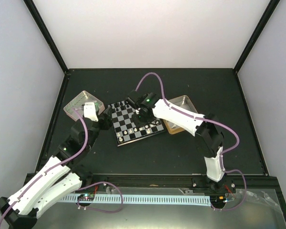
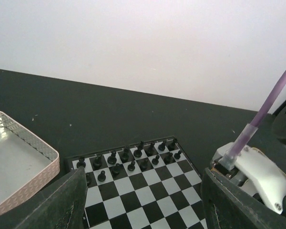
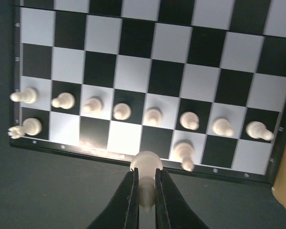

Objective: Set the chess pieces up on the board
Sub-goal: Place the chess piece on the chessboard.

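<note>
The checkered board (image 1: 136,124) lies mid-table; it also shows in the left wrist view (image 2: 148,191) and in the right wrist view (image 3: 148,71). Black pieces (image 2: 133,160) fill its two far rows. White pawns (image 3: 152,117) line one row, with a few white pieces (image 3: 183,153) in the edge row behind them. My right gripper (image 3: 146,179) is shut on a white piece (image 3: 145,164), held above the board's near edge. My left gripper (image 2: 143,205) is open and empty at the board's left side.
A pale silver-pink tin (image 1: 81,101) stands left of the board, also in the left wrist view (image 2: 14,167). A gold-rimmed tin (image 1: 182,107) stands right of the board, partly under the right arm. White walls close in the black table (image 1: 181,152).
</note>
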Tool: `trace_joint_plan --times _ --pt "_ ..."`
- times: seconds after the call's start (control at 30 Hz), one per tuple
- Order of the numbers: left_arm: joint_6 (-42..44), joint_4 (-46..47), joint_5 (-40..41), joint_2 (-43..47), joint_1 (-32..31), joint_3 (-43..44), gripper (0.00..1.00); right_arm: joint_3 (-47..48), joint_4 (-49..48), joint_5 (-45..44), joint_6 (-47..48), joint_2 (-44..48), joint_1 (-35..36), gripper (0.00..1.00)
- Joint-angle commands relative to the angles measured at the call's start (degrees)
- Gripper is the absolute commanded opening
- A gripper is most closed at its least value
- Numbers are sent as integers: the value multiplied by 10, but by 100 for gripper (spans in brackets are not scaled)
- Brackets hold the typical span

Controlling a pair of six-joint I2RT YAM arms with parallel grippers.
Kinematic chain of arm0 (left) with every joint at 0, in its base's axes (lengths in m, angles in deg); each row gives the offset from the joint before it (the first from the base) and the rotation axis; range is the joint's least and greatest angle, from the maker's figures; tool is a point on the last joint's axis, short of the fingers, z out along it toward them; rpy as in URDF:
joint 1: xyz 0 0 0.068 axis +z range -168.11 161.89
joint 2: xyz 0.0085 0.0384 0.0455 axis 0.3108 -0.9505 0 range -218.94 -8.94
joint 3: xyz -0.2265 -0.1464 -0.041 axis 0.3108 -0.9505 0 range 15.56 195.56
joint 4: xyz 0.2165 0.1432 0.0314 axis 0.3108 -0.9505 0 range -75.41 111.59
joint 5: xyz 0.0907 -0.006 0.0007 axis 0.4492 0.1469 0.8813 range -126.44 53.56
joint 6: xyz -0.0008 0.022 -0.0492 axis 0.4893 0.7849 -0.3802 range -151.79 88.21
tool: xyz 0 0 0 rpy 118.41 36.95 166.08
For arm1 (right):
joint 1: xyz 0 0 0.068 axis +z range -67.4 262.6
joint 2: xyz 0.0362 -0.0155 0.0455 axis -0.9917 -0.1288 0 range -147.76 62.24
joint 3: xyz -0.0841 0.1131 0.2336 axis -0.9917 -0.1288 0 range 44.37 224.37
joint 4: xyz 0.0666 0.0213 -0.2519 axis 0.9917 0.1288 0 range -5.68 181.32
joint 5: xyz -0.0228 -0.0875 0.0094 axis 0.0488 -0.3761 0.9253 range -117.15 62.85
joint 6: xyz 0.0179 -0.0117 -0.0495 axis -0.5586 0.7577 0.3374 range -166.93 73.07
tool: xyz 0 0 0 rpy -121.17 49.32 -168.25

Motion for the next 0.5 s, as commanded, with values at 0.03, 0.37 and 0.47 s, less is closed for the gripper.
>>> trace_joint_plan --times 0.03,0.37,0.47 --pt "-22 -15 58 27 3 -2 67 41 13 16 5 -46 30 4" --pt "-43 -27 112 73 2 -15 67 89 14 36 9 -115 54 5" --pt "-44 -28 113 75 3 -15 67 95 16 34 9 -126 56 6"
